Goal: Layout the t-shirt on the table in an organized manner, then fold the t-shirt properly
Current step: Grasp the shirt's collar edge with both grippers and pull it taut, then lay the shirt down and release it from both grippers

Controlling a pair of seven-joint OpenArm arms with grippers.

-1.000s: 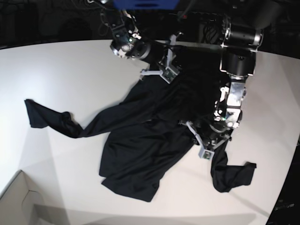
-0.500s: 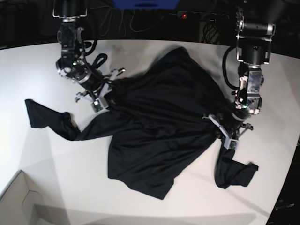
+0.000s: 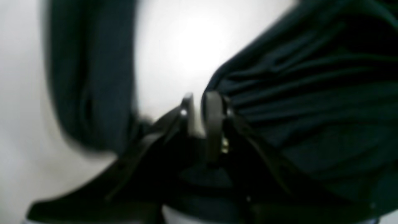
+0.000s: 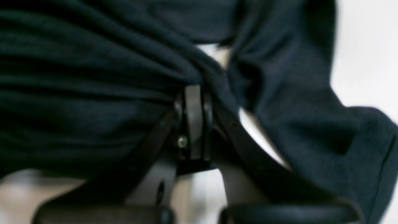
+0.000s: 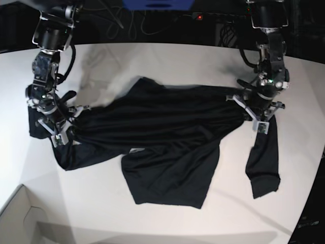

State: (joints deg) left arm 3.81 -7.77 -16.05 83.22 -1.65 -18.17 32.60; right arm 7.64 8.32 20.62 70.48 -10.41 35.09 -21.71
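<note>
End effectors moved apart, stretching the t-shirt (image 5: 167,137) taut; no print.

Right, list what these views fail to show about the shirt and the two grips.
- Base view: the left gripper and right gripper fingers are too small, partly buried in the t-shirt.
- Left wrist view: motion blur smears the cloth; whether fabric sits between the fingers is unclear.
- Right wrist view: the shirt bunches behind the fingers, hiding part of the table beneath.
</note>
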